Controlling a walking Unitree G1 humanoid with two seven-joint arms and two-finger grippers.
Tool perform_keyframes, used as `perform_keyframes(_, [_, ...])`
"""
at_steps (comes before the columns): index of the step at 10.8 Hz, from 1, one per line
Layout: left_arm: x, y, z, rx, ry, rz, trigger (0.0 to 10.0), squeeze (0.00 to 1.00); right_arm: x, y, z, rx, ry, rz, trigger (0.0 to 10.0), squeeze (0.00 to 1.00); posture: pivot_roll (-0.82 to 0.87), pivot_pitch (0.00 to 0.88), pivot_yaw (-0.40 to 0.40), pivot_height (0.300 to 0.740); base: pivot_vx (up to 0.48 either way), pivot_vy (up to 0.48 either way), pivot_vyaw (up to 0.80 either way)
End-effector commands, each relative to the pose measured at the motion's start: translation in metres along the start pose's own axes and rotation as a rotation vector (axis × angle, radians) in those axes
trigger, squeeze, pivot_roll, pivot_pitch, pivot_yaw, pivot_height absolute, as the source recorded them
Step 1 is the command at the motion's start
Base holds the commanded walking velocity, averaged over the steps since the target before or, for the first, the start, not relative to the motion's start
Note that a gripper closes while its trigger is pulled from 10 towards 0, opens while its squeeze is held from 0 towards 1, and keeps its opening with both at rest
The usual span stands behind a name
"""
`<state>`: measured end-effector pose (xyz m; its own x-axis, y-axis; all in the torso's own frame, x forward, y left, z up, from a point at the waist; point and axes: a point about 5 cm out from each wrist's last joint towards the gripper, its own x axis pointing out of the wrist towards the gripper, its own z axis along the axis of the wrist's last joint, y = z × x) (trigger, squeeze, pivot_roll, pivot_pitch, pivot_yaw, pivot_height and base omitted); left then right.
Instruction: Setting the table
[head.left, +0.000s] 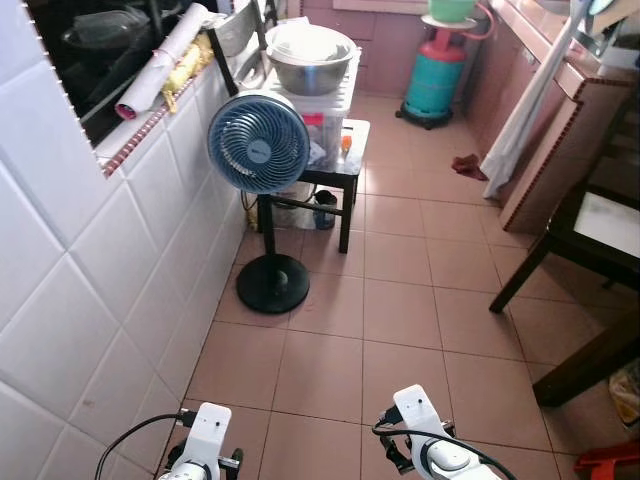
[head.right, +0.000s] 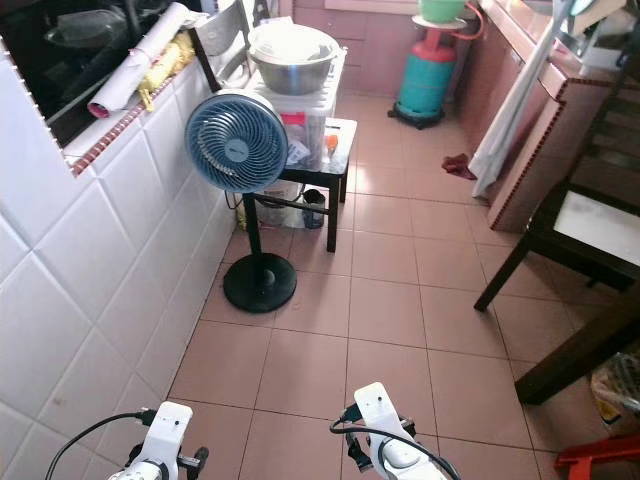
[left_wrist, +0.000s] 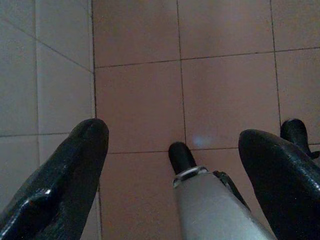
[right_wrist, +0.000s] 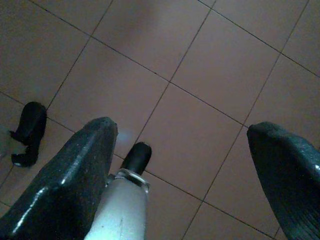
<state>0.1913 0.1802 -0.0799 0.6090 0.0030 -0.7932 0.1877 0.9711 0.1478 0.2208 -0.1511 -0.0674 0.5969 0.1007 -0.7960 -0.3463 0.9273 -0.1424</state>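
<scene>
A blue pedestal fan (head.left: 259, 141) stands on the pink tiled floor (head.left: 400, 320), close against the white tiled wall (head.left: 110, 270). Just behind the fan sits a small black bench (head.left: 338, 172), and on it a clear plastic box (head.left: 322, 108) carries a large steel bowl (head.left: 309, 58). A small orange item (head.left: 346, 143) stands on the bench edge beside the box, on the side away from the fan. Under the bench, more containers sit in shadow and are hard to make out. Above the fan, a recess in the wall holds a rolled white sheet (head.left: 160, 62) and something yellow next to it. Well beyond the fan, at the far end of the room, a teal gas cylinder (head.left: 435, 80) with a red top stands on the floor, with a red rag (head.left: 468, 166) lying near it. Across the floor from the fan, a dark wooden chair (head.left: 590, 235) juts in, with a brown counter (head.left: 560, 120) beyond it and a white cloth (head.left: 525, 110) hanging against it.

No tableware is held by either arm. The left gripper (left_wrist: 172, 145) hangs high over the floor next to the wall, jaws spread wide and empty. The right gripper (right_wrist: 182, 132) hangs over bare floor tiles, jaws likewise wide apart and holding nothing.
</scene>
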Motion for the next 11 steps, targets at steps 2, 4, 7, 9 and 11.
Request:
perform_keyframes(2, [0.0,0.001,-0.001,0.042,0.014,-0.003,10.0,0.0,-0.002,-0.01,-0.007,0.037,0.021,-0.019,10.0,0.0,0.0,0.017,-0.021,0.74,0.0,0.0,0.0])
perform_keyframes(4, [0.001,0.002,0.002,0.046,0.012,0.003,10.0,0.0,-0.004,-0.019,-0.014,0.132,0.028,-0.051,10.0,0.0,-0.01,0.013,-0.01,0.74,0.0,0.0,0.0])
perform_keyframes(7, [0.002,0.003,0.008,0.051,0.003,0.009,10.0,0.0,-0.002,-0.012,-0.005,0.179,0.01,-0.051,10.0,0.0,-0.02,0.005,0.006,0.74,0.0,0.0,0.0])
perform_keyframes(9, [0.003,0.007,0.013,-0.037,-0.003,0.036,10.0,0.0,-0.001,-0.013,-0.001,0.236,-0.002,-0.069,10.0,0.0,-0.03,0.005,0.012,0.74,0.0,0.0,0.0])
perform_keyframes(11, [0.004,0.009,0.021,-0.109,-0.013,0.045,10.0,0.0,0.001,-0.016,0.012,0.307,-0.033,-0.073,10.0,0.0,-0.03,0.005,0.013,0.74,0.0,0.0,0.0])
